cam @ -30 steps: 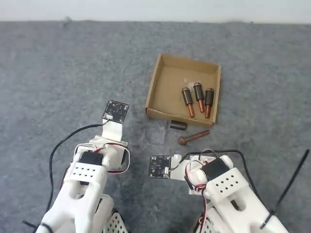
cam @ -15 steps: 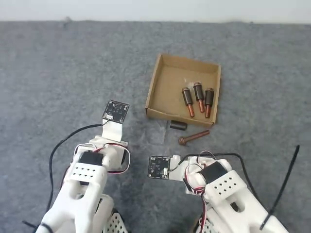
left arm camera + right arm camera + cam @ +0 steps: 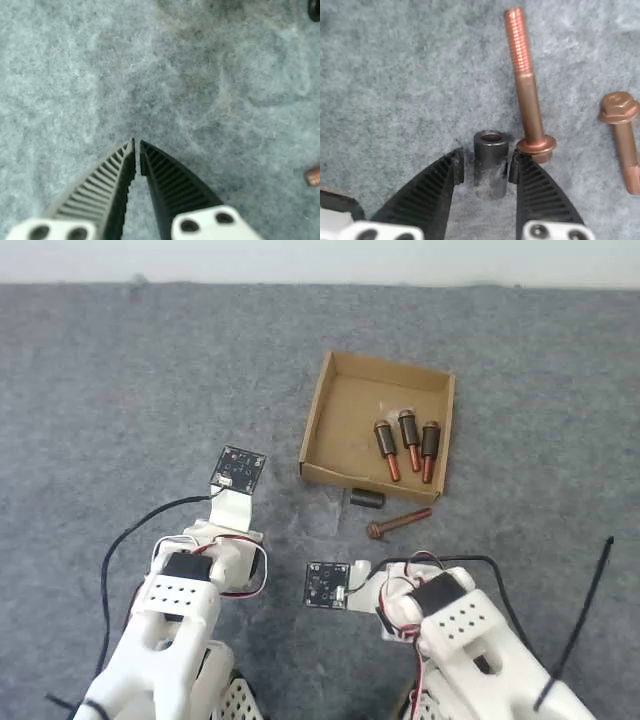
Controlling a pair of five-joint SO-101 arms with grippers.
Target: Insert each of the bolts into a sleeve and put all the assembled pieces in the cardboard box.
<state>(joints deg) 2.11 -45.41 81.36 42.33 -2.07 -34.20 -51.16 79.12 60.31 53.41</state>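
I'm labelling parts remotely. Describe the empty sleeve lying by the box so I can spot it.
Find the cardboard box. Just outside its wall nearest the arms lies the sleeve, between that wall and a loose copper bolt. It is a short black cylinder with no bolt through it, unlike the three sleeves in the box.

Light fairly bright, even and diffuse, coming from overhead. Grey felt table covering (image 3: 120, 390) lit uniformly, no hot spots. Shadows short and soft: faint shade inside the shallow brown cardboard box (image 3: 350, 420), and a dim patch on the felt around the short black cylindrical sleeve (image 3: 491, 162). Long copper-coloured bolt (image 3: 525, 85) shows mild sheen down its shank. Sleeve rim catches light.
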